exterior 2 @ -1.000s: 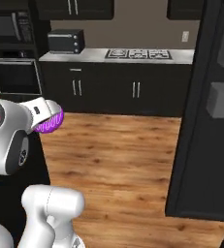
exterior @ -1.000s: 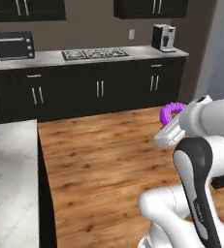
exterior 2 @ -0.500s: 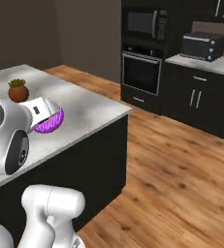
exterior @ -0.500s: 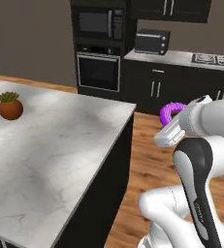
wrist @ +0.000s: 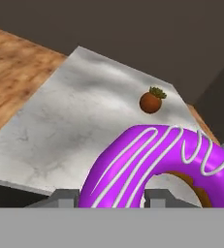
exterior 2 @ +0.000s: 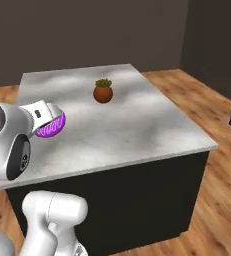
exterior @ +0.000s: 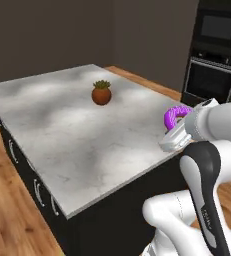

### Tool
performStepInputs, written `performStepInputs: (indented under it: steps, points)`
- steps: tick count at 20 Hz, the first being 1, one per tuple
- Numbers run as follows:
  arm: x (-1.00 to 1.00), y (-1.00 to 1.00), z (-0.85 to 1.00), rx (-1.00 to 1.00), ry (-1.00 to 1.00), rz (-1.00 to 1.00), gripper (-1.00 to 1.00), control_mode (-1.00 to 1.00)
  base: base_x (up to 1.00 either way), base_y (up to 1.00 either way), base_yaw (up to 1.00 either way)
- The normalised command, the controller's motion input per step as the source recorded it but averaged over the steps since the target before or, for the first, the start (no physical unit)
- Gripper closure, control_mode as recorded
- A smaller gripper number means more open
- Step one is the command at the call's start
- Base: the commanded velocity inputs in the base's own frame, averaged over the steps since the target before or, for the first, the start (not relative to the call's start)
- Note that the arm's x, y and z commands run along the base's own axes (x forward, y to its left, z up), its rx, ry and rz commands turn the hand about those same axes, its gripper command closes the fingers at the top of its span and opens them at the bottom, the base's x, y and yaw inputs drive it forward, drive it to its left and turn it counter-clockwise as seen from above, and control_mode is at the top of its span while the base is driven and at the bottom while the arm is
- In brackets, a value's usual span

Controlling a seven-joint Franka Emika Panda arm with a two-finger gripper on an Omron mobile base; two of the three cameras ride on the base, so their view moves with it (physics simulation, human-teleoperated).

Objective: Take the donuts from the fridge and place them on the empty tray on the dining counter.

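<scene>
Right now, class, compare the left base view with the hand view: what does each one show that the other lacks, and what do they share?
Left base view alone: the black built-in wall oven, the dark microwave above it, and the silver handles on the island's black cabinets.

Hand view alone: the donut's white icing stripes, its brown underside, and two dark fingertips against it.

Both: the purple-iced ring donut held in the gripper, the white-grey marble countertop, the small brown potted plant, and wooden floor.
</scene>
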Motion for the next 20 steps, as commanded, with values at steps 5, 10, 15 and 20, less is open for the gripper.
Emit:
performStepInputs:
  steps: [5, 10, 15, 20]
  points:
    - [0.00, 0.00, 0.00, 0.00, 0.00, 0.00, 1.00, 1.00, 0.44, -0.08, 0.73]
    - [0.00, 0.00, 0.00, 0.00, 0.00, 0.00, 1.00, 1.00, 0.37, -0.01, 0.66]
    - [0.00, 0.00, 0.00, 0.00, 0.00, 0.00, 1.00, 1.00, 0.34, 0.00, 0.49]
    - [0.00, 0.00, 0.00, 0.00, 0.00, 0.00, 1.00, 1.00, 0.53, 0.48, 0.22]
